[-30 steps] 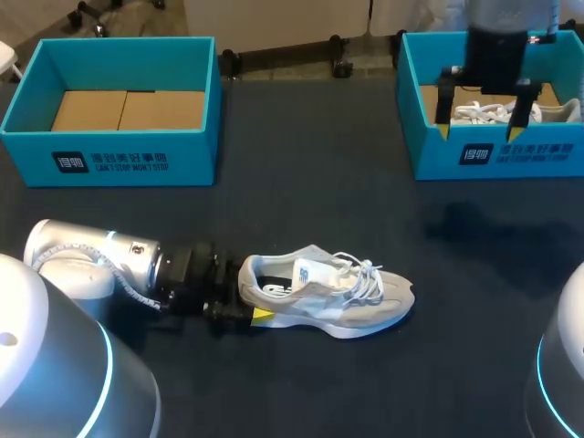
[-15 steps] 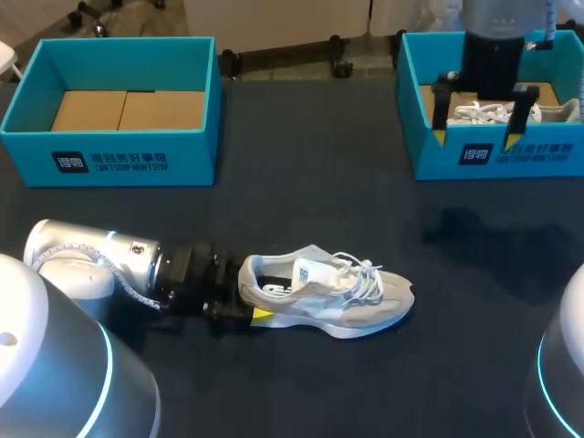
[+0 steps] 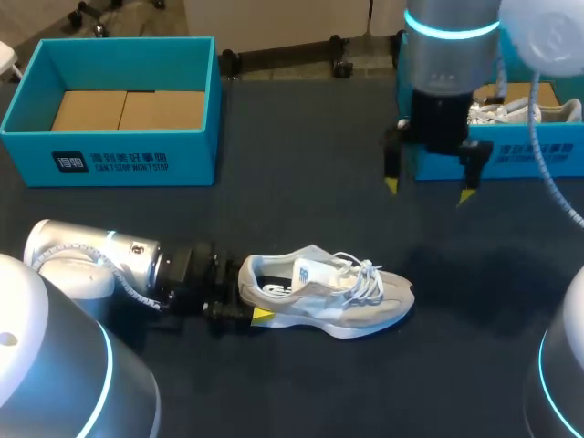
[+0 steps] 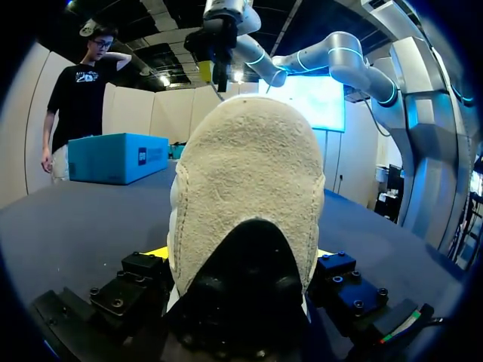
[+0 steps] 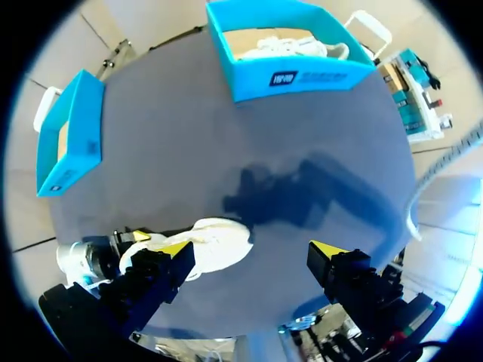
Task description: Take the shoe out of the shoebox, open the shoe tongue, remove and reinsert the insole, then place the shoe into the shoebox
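A grey and white shoe (image 3: 333, 297) lies on its sole on the dark table (image 3: 301, 164), toe to the right. My left gripper (image 3: 248, 312) is shut on its heel, one yellow tip showing at the near side. In the left wrist view the suede heel (image 4: 245, 181) fills the space between the fingers of the left gripper (image 4: 238, 253). My right gripper (image 3: 429, 190) hangs open above the table, in front of the right shoebox (image 3: 511, 157) and well behind the shoe. From the right wrist the shoe (image 5: 220, 243) lies far below the open right gripper (image 5: 250, 247).
A second white shoe (image 3: 511, 109) lies inside the right teal box. An empty teal shoebox (image 3: 119, 160) with a cardboard floor stands at the back left. In the right wrist view both boxes (image 5: 302, 75) (image 5: 64, 143) show, with dark table between.
My right arm has come away from above the right shoebox, moving left and nearer over the table. The left gripper and the shoe have not moved.
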`<state>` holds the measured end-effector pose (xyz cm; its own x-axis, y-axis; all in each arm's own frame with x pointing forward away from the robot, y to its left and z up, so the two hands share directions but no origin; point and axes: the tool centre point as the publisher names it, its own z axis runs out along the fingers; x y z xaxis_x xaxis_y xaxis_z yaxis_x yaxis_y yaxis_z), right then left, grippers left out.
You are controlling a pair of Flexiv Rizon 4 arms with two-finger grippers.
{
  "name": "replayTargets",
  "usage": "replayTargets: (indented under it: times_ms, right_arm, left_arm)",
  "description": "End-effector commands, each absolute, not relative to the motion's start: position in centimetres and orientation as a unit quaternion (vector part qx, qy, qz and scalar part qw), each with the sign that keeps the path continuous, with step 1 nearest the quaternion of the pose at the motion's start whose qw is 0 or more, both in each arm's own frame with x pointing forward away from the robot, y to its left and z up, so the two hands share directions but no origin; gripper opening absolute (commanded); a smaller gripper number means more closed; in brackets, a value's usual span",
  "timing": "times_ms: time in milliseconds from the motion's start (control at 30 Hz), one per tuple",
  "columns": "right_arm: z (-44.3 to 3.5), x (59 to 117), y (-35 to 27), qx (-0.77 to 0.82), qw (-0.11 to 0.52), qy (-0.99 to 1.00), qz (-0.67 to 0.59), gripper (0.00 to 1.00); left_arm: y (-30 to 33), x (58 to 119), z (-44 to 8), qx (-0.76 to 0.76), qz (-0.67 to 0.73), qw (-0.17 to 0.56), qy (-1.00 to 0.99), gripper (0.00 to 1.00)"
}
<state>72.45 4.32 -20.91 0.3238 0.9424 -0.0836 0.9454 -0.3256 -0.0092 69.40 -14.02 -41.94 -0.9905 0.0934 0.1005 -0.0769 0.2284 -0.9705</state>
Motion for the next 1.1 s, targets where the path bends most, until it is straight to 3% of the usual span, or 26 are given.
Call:
replayTargets:
  times_ms: [33, 267, 800, 1100]
  right_arm:
    - [-22.1, 71.4, 7.4, 0.82, 0.028, 0.569, -0.051, 1.0]
    - [-23.5, 70.1, 11.6, 0.825, -0.016, 0.564, -0.029, 1.0]
    - [-23.5, 70.1, 11.6, 0.825, -0.016, 0.564, -0.029, 1.0]
    - [-25.2, 68.4, 17.6, 0.796, 0.022, 0.604, -0.022, 1.0]
  left_arm:
    - [-14.0, 69.5, -41.9, -0.006, 0.621, 0.069, -0.781, 0.0]
    - [-14.0, 69.5, -41.9, -0.006, 0.621, 0.069, -0.781, 0.0]
    - [-14.0, 69.5, -41.9, -0.006, 0.621, 0.069, -0.781, 0.0]
    - [-14.0, 69.5, -41.9, -0.006, 0.621, 0.069, -0.781, 0.0]
